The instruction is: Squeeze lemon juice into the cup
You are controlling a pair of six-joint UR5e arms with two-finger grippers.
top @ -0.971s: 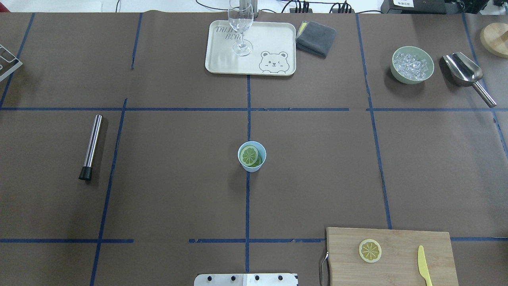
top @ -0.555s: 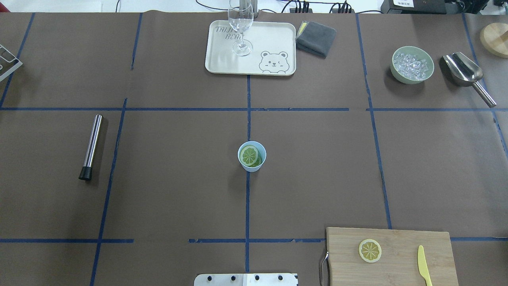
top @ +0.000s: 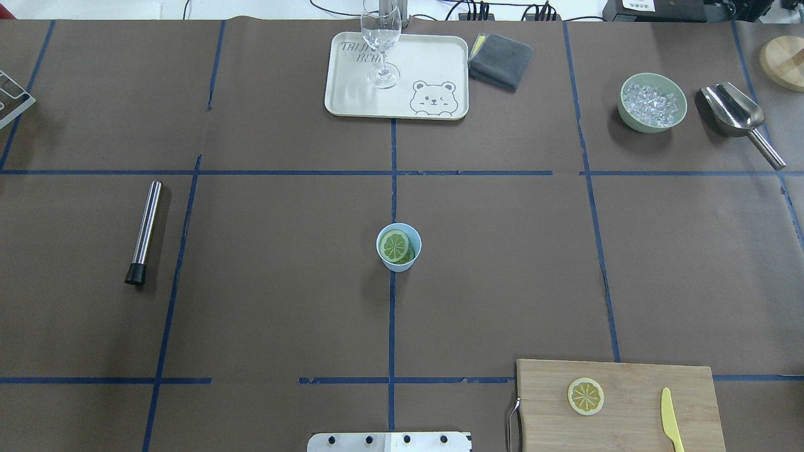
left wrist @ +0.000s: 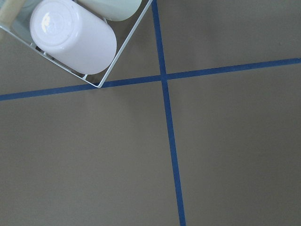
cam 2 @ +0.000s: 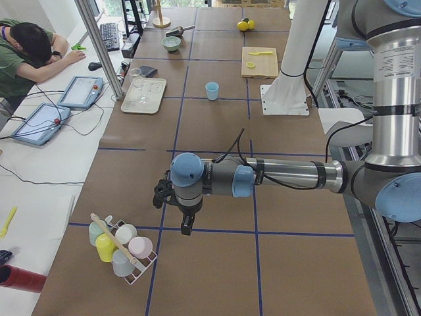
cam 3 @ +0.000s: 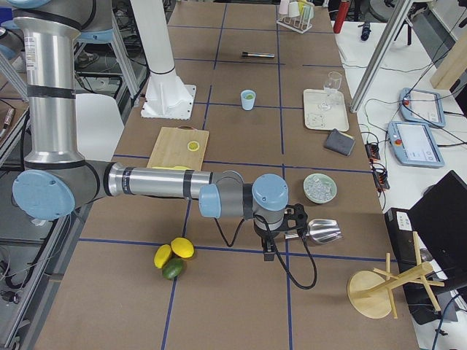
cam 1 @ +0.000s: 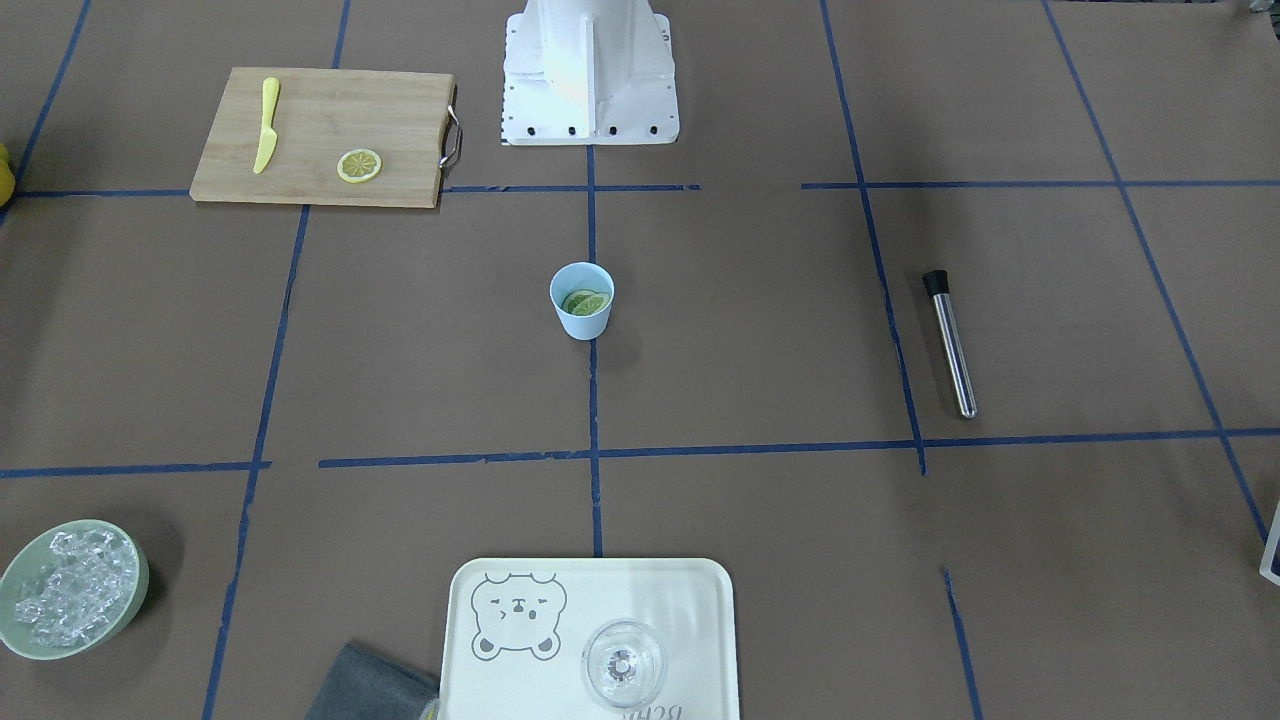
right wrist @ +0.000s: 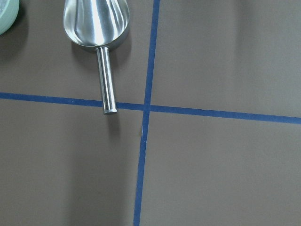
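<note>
**Two arms parked at opposite ends, lemon already sitting in the cup**

Two grippers, and neither is anywhere close to the work. The left gripper (cam 2: pixel 186 224) hangs high over the table at its own end, just beside a wire rack (cam 2: pixel 135 263) of upturned plastic cups; its wrist camera sees only a white cup (left wrist: pixel 73 41) in the rack's corner and bare tape lines. The right gripper (cam 3: pixel 268 248) hangs at the other end, just past the metal scoop (right wrist: pixel 96 21), whose handle points back toward it. Both show only in the side views, so I can't tell how far their fingers are spread; nothing seems to be held.

Closest to the right gripper after the scoop is the green bowl of ice (top: pixel 652 102). Further in, toward the robot's base, is the cutting board (top: pixel 619 405) with one spare lemon slice (top: pixel 585 396) lying flat and the yellow knife (top: pixel 671 419) beside it, probably left there as the prep spot.

Well away from both grippers, on the middle tape line, stands the cup (top: pixel 398 247), upright, with lemon (top: pixel 395 245) slices resting inside, one tilted against the wall. My guess is it sits in the middle so either arm can reach. The steel muddler (top: pixel 144 232) lies between the cup and the left gripper, untouched, likely the next tool. Farthest across the table is the tray (top: pixel 440 63) with the glass (top: pixel 380 37).
</note>
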